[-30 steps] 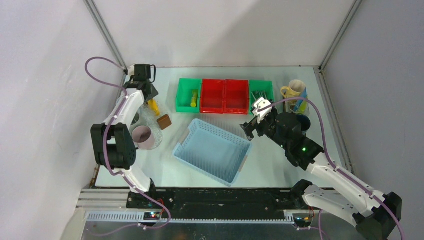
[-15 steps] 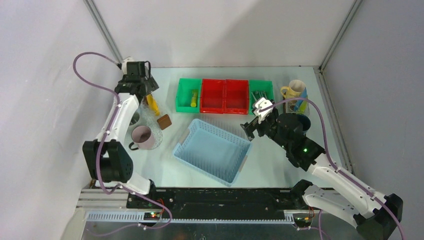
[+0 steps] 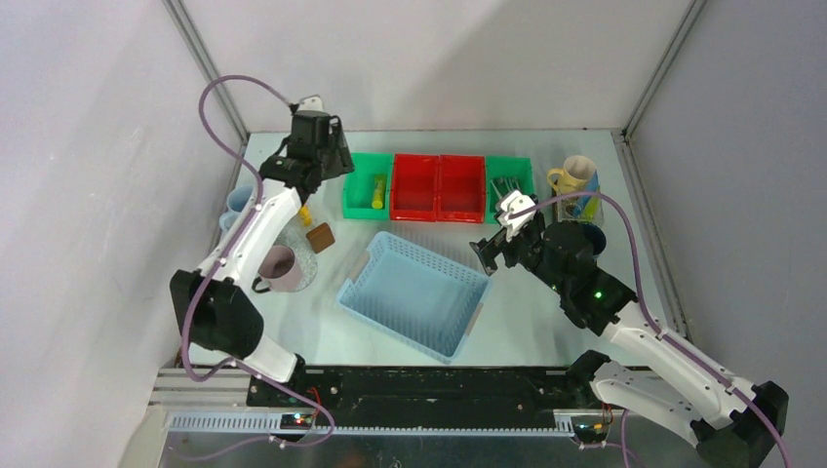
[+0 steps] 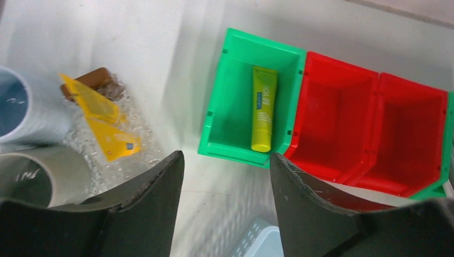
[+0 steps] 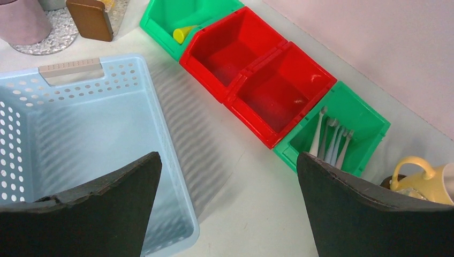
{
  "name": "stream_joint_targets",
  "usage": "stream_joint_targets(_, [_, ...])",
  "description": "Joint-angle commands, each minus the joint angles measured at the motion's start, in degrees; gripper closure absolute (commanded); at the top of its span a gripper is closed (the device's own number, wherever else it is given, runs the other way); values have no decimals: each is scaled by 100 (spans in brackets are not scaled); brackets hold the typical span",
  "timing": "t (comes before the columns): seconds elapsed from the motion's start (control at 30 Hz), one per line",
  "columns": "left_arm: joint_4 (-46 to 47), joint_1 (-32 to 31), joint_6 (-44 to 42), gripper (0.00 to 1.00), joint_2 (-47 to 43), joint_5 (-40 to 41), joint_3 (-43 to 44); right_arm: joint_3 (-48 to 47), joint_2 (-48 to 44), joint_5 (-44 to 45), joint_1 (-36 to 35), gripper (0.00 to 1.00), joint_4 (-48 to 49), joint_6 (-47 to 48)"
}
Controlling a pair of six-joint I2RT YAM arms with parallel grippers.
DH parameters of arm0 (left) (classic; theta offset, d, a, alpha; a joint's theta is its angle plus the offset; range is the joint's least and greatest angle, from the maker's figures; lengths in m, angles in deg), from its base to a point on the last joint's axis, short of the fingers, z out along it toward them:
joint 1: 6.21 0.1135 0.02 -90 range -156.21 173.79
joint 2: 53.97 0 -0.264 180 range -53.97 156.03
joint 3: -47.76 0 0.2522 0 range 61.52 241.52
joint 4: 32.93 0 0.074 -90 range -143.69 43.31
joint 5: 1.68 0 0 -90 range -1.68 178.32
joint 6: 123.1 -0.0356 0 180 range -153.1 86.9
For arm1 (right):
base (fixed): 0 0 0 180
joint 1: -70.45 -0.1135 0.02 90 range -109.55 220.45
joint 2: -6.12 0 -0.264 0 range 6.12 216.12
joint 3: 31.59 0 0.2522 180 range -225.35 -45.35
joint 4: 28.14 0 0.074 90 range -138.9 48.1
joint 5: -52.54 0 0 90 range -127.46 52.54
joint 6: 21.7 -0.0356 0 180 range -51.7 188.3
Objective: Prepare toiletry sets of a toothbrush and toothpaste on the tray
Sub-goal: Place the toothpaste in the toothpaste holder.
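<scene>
A yellow-green toothpaste tube (image 4: 264, 107) lies alone in the left green bin (image 3: 369, 185). My left gripper (image 4: 226, 156) hangs open and empty above the table just left of that bin, also seen from above (image 3: 330, 156). Several pale toothbrushes (image 5: 329, 139) lie in the right green bin (image 3: 509, 180). Open and empty too, my right gripper (image 5: 227, 155) hovers between the light blue basket (image 3: 414, 292) and that bin. A cream mug (image 3: 573, 175) stands at the back right. A pink mug (image 3: 278, 265) stands at the left.
Two empty red bins (image 3: 437, 187) sit between the green ones. At the left, a flat yellow tube (image 4: 101, 120) and a brown block (image 4: 91, 80) lie on a glittery mat, beside a pale blue mug (image 4: 16, 107) and a grey mug (image 4: 37, 176).
My left gripper has swung right, from over the back-left mugs to just left of the left green bin. The right arm has barely moved.
</scene>
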Motion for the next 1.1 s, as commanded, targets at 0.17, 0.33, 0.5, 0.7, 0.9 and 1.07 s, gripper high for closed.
stream_joint_targets(0.17, [366,-156,21,44,982,-563,400,3,-172,43,18,1,-20,-105])
stream_joint_targets(0.33, [423,-156,75,47,1640,-848,565,3,-239,120,18,1,-127,-92])
stream_joint_targets(0.5, [492,-156,154,48,2162,-1073,783,3,-296,171,25,1,-196,-114])
stream_joint_targets(0.7, [646,-163,254,47,2681,-1223,934,9,-311,200,18,1,-240,-152])
stream_joint_targets(0.9, [534,-157,282,48,3060,-1253,1143,3,-396,250,19,1,-247,-151])
stream_joint_targets(1.07, [450,-156,327,50,3167,-1304,1139,-134,-474,285,26,1,-527,-164])
